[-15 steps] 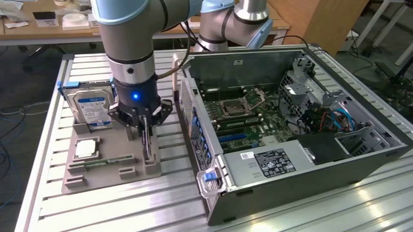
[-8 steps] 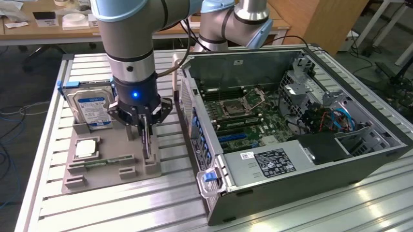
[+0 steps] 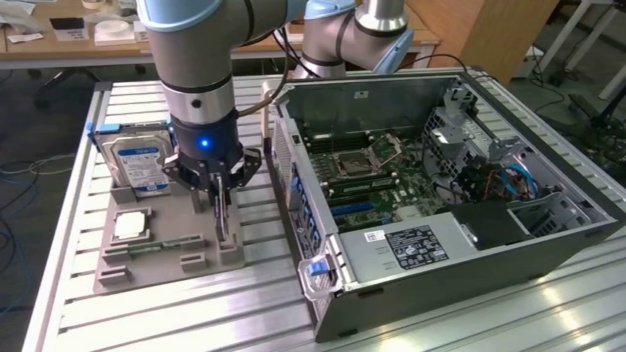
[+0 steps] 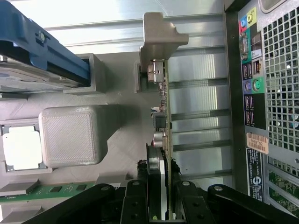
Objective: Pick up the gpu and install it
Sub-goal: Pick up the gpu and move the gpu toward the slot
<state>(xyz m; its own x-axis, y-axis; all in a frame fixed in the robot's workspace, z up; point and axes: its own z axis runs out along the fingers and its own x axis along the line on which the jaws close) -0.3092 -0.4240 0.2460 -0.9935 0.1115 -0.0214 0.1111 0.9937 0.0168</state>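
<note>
Right: nearest in the exterior view, the memory stick (image 3: 161, 246) and CPU (image 3: 132, 224) lie in the gray tray (image 3: 157, 279), by the desk (image 3: 196, 315) edge on the exterior view's left. To the right of them, the claw (image 4: 164, 177) is clamped narrow on the gpu (image 4: 163, 107), which stands on edge in the tray. The hard drive (image 3: 142, 165) is upright beyond. The open PC case (image 3: 440, 242) sits alongside.
</note>
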